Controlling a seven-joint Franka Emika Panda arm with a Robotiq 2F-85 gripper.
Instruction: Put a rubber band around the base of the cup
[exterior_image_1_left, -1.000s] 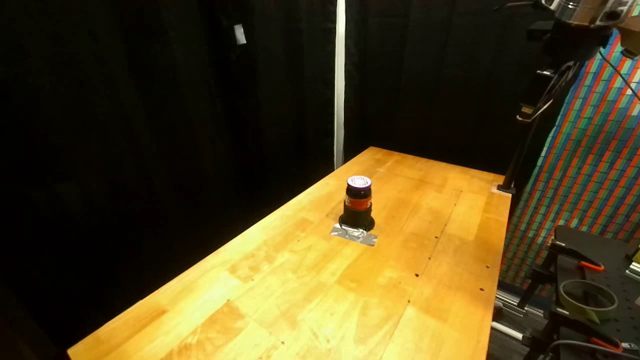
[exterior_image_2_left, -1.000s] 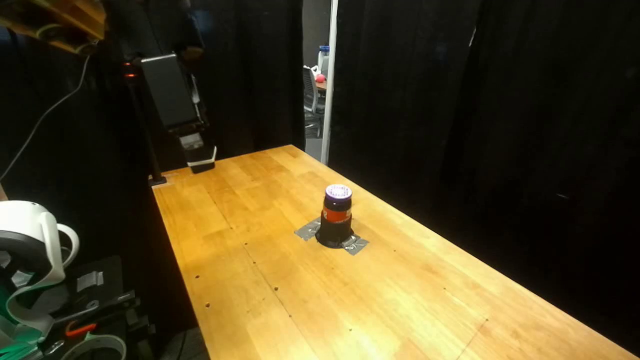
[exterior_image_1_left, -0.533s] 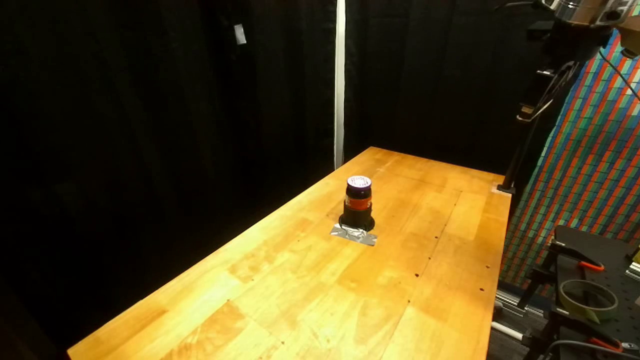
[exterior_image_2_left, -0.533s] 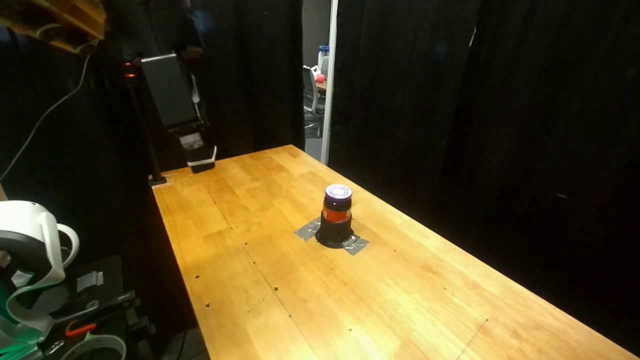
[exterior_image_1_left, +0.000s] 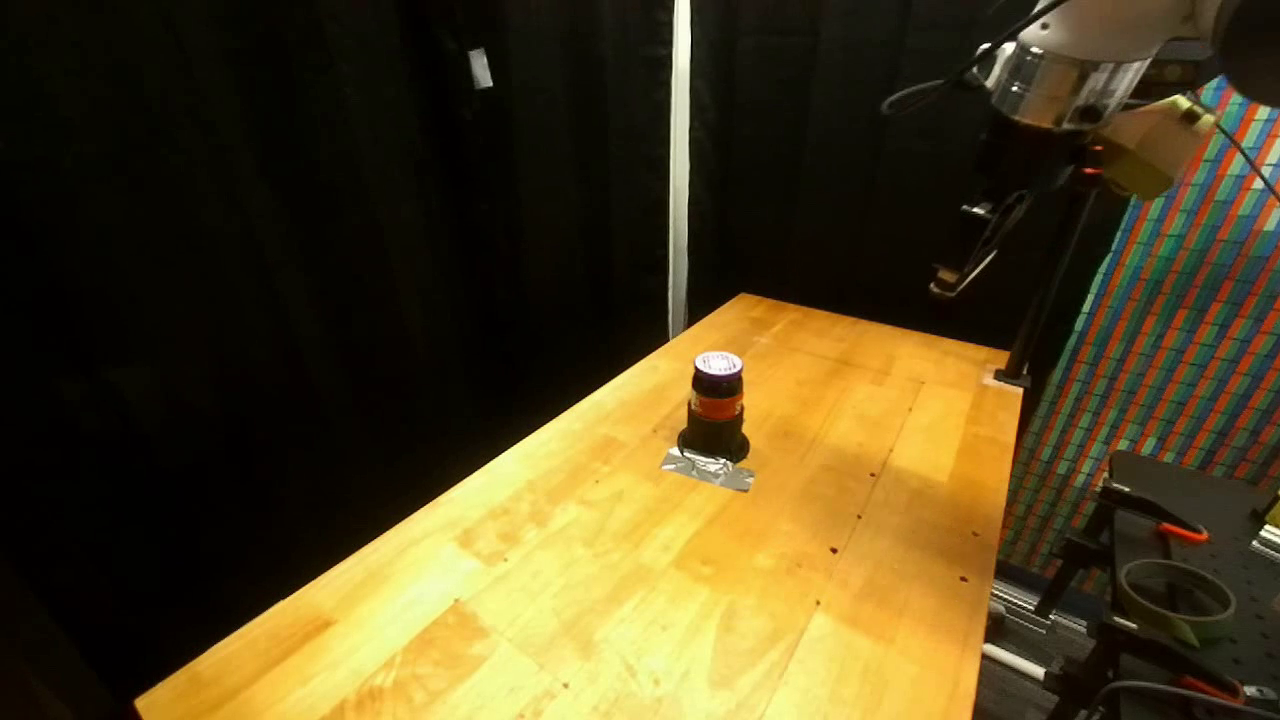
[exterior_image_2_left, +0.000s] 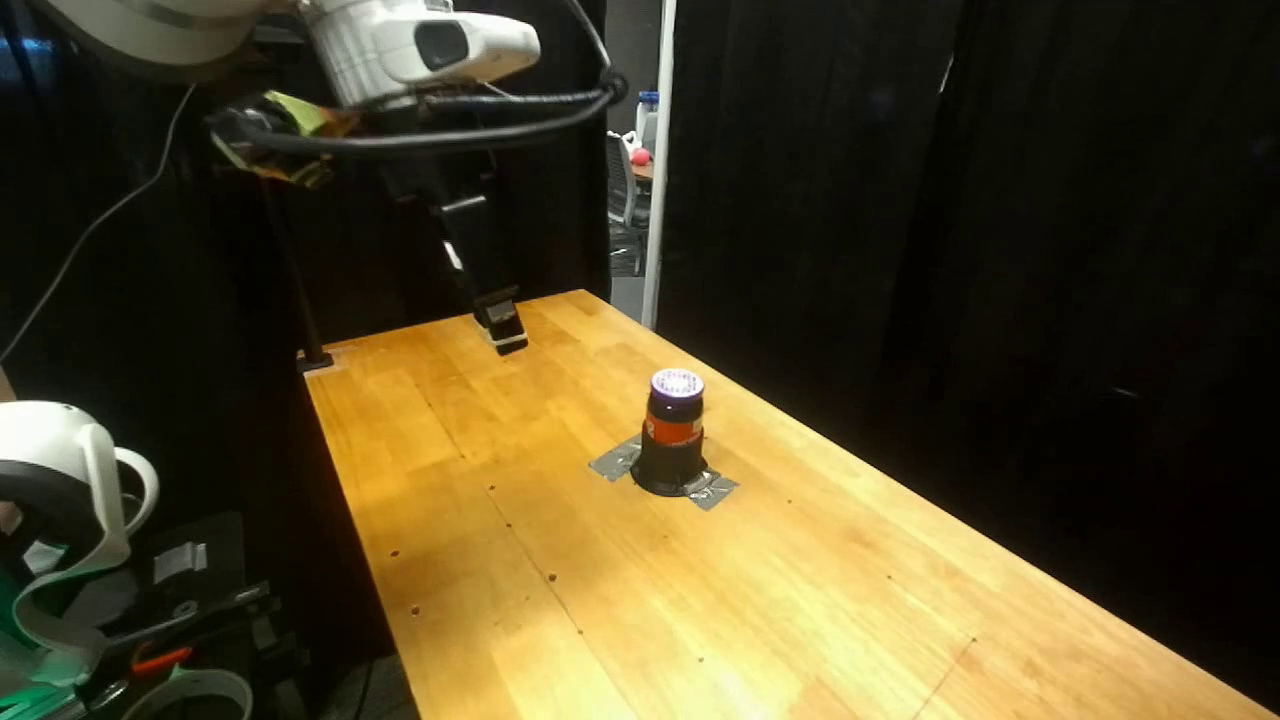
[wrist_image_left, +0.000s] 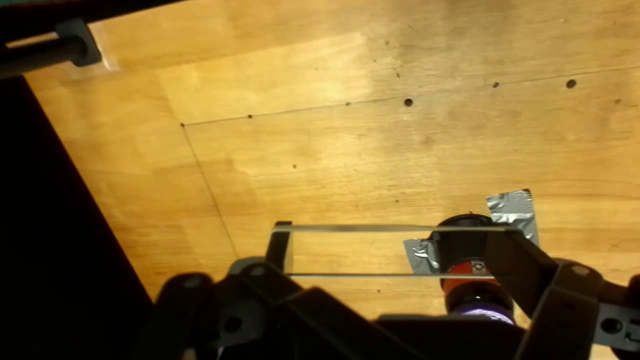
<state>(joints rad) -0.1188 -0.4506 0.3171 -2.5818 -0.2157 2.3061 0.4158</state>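
The cup (exterior_image_1_left: 718, 408) is a dark upright cylinder with an orange-red band and a pale, purple-edged top. It stands in both exterior views (exterior_image_2_left: 673, 430), its black base taped to the table. My gripper (wrist_image_left: 395, 250) is open in the wrist view. A pale rubber band (wrist_image_left: 360, 228) is stretched around its two fingers in two parallel strands. The right finger overlaps the cup (wrist_image_left: 469, 286) in that view and partly hides it. In an exterior view, the gripper (exterior_image_2_left: 503, 338) hangs above the table's far part, apart from the cup. It also shows in an exterior view (exterior_image_1_left: 950, 282).
Silver tape (exterior_image_2_left: 712, 490) holds the cup's base to the wooden table (exterior_image_1_left: 640, 560). A black post (exterior_image_1_left: 1018, 360) stands at a table corner. A dark side cart (exterior_image_1_left: 1190, 490) with a tape roll (exterior_image_1_left: 1178, 600) stands beside the table. Black curtains hang behind.
The arm and gripper have moved in over the table toward the cup, leftward in an exterior view and rightward in an exterior view. The cup has not moved.
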